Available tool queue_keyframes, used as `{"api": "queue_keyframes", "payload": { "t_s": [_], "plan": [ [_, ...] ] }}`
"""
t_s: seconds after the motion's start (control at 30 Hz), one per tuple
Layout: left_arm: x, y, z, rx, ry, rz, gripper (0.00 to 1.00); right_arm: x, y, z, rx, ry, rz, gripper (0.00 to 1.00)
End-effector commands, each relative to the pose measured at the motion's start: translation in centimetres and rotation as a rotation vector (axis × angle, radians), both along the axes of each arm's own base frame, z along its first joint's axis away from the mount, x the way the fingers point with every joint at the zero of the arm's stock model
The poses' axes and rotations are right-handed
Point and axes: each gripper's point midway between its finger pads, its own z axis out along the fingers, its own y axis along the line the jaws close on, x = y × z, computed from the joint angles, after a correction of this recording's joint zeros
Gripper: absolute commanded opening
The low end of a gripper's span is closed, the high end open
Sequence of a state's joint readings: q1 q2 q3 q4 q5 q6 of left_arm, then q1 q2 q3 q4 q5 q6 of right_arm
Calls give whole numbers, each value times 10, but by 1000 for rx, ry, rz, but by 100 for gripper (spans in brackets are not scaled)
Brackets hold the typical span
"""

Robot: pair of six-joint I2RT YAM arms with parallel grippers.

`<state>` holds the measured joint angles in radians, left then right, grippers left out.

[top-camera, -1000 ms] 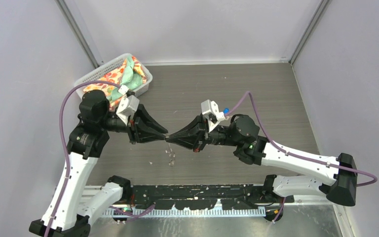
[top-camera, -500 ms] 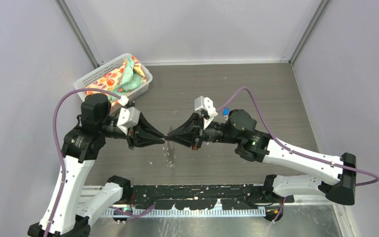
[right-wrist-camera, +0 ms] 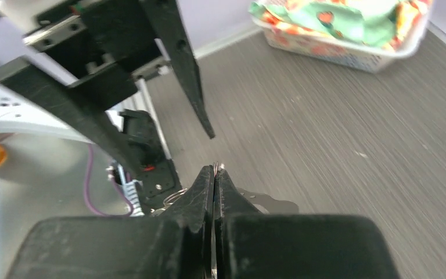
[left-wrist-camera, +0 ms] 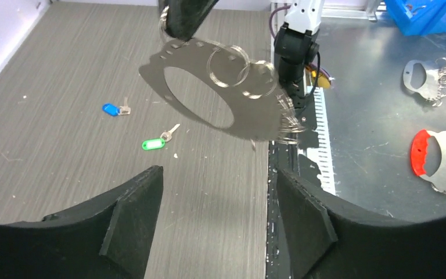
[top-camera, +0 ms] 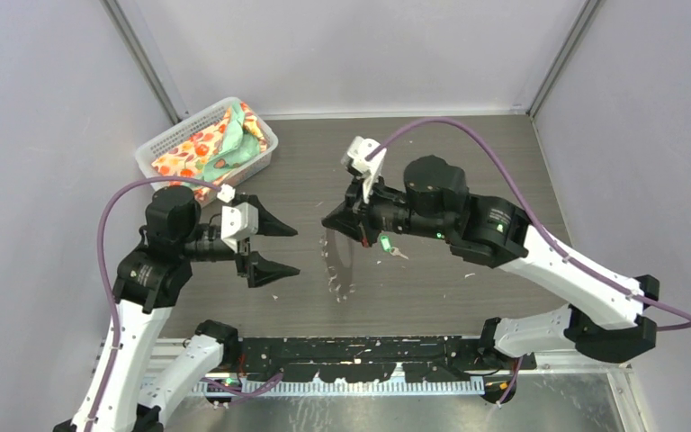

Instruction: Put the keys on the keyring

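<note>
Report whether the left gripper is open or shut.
Open. The left gripper shows its two fingers spread wide apart, with nothing held between them.

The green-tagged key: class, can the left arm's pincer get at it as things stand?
Probably not cleanly. The left pincer is open, but the keyring hanging from the shut right pincer sits between it and the green-tagged key, and the right arm hovers close to that key.
</note>
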<state>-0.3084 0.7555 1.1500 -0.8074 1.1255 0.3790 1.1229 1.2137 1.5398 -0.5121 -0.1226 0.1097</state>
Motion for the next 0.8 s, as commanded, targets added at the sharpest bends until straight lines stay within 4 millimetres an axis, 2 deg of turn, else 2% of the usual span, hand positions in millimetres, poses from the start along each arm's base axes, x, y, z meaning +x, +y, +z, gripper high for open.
{"api": "queue_keyframes", "payload": {
  "t_s": [0.0,0.1,0.23,0.4,0.57,0.77],
  "plan": [
    [19,-5,8,-51,22,70,76,28,-15,-33,-218,82,-191,1],
    [36,-4,2,-48,18,136,77,35,-12,-40,-265,119,-235,1],
    [47,-7,1,-45,75,162,78,40,-9,-46,-292,131,-273,1],
    [49,-9,-21,-23,90,143,75,43,-2,-48,-288,152,-292,1],
    [50,-16,-42,22,18,119,73,47,7,-49,-281,192,-321,1],
    [53,-26,-34,-7,-17,122,72,47,12,-54,-303,238,-335,1]
  ]
}}
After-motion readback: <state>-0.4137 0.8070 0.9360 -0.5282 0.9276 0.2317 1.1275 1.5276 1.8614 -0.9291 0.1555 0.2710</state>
